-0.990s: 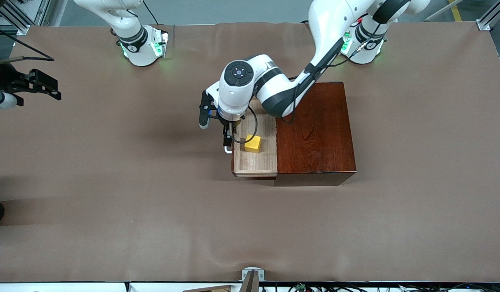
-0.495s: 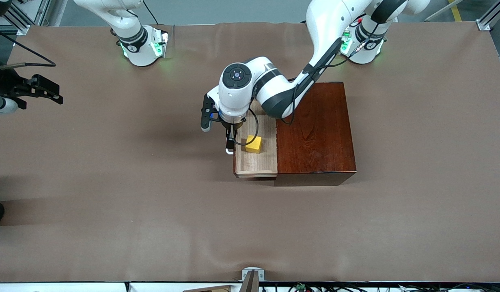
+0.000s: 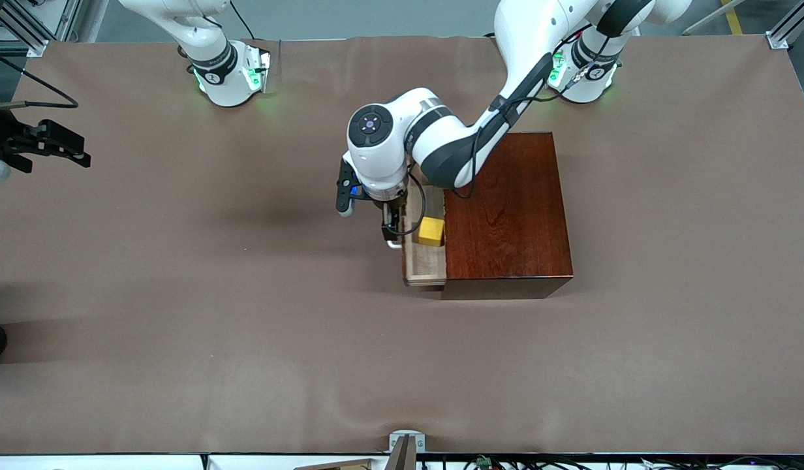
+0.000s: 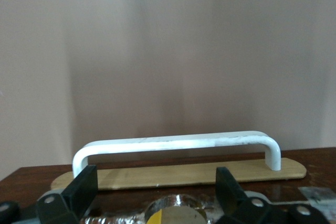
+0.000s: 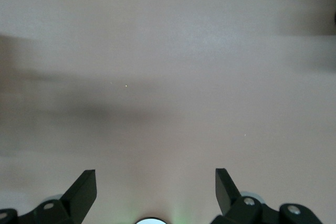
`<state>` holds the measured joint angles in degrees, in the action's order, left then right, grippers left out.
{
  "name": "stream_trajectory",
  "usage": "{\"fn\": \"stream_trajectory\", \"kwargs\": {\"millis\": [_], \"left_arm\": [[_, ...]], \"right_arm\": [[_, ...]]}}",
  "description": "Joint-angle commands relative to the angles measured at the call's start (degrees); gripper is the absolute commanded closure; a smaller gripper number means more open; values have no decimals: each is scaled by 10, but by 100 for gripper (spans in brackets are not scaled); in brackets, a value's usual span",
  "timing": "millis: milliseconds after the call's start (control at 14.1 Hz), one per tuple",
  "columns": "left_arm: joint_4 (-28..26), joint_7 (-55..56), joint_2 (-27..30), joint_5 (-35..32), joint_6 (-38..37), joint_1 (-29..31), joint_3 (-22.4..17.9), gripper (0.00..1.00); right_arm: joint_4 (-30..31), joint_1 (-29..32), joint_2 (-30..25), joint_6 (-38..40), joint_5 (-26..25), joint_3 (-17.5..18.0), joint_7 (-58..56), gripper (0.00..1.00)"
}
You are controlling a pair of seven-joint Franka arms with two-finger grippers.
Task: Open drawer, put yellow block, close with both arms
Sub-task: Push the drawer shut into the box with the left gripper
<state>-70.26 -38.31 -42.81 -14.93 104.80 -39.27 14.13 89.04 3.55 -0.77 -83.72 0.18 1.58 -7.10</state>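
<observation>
The drawer (image 3: 423,261) sticks partly out of the mahogany box (image 3: 506,209), with the yellow block (image 3: 431,230) lying in its pale tray close to the box. My left gripper (image 3: 391,230) is down at the drawer's dark front, beside the white handle (image 3: 393,245). In the left wrist view the left gripper (image 4: 156,178) is open, its fingers (image 4: 81,192) spread over the drawer front, and the handle (image 4: 173,144) lies just past the tips, not clasped. My right gripper (image 3: 76,150) waits open and empty over the right arm's end of the table, above bare cloth in its own view (image 5: 156,179).
Brown cloth (image 3: 245,339) covers the table. The two arm bases (image 3: 229,75) stand along the edge farthest from the front camera. A small metal bracket (image 3: 405,444) sits at the nearest table edge.
The drawer has slid well into the box, carrying the yellow block with it. My left gripper has moved along with the drawer front toward the box. The right gripper shifted slightly.
</observation>
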Motion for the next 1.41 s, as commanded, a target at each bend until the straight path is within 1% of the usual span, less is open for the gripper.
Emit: {"fn": "stream_trajectory", "kwargs": {"millis": [0, 283, 424, 566, 637, 707, 849, 1061, 1203, 1344], "left_arm": [[-20, -16, 20, -40, -77, 9, -16, 0], [-20, -16, 27, -58, -136, 10, -16, 0], [-20, -15, 28, -67, -151, 10, -16, 0], [-19, -7, 26, -65, -145, 7, -27, 0], [-16, 6, 24, -64, -125, 3, -28, 0], [-17, 27, 26, -63, -87, 3, -25, 0], [-16, 87, 26, -62, -37, 1, -17, 0], [-16, 201, 37, -61, 26, -5, -9, 0], [-18, 310, 73, -54, 32, -5, -13, 0], [-21, 441, 108, -34, 16, 2, -18, 0]], "right_arm": [[-5, 8, -13, 7, 11, 6, 8, 0], [-23, 18, -13, 7, 14, 5, 14, 0], [-21, 12, -12, 7, 13, 9, 57, 0], [-20, -8, -10, 8, 11, 11, 84, 0], [-23, -12, -8, 7, 11, 11, 80, 0], [-23, -14, -8, 7, 11, 11, 80, 0], [-14, -12, -8, 21, 12, 11, 85, 0], [-17, -13, -8, -7, 11, 11, 80, 0], [-15, -10, -8, -20, 9, 11, 77, 0], [-16, -14, -9, -28, 5, 8, 76, 0]]}}
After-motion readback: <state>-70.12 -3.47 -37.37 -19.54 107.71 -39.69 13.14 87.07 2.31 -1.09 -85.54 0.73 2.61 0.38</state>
